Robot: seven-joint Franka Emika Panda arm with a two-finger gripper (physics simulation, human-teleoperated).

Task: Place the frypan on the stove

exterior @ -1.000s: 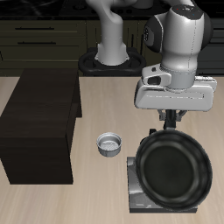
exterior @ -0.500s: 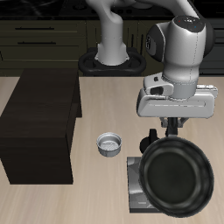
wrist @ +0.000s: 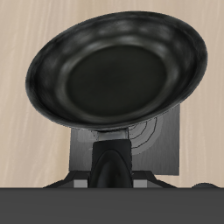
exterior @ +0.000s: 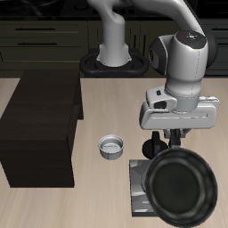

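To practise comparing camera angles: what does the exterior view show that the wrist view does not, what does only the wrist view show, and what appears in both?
Only the exterior view shows the robot arm, the gripper from outside, the dark brown cabinet block and the small silver-grey bowl. Only the wrist view shows the stove's ring burner, and the frypan's handle running back toward the camera. Both show the frypan over the stove, which it largely hides, and the light wooden table.
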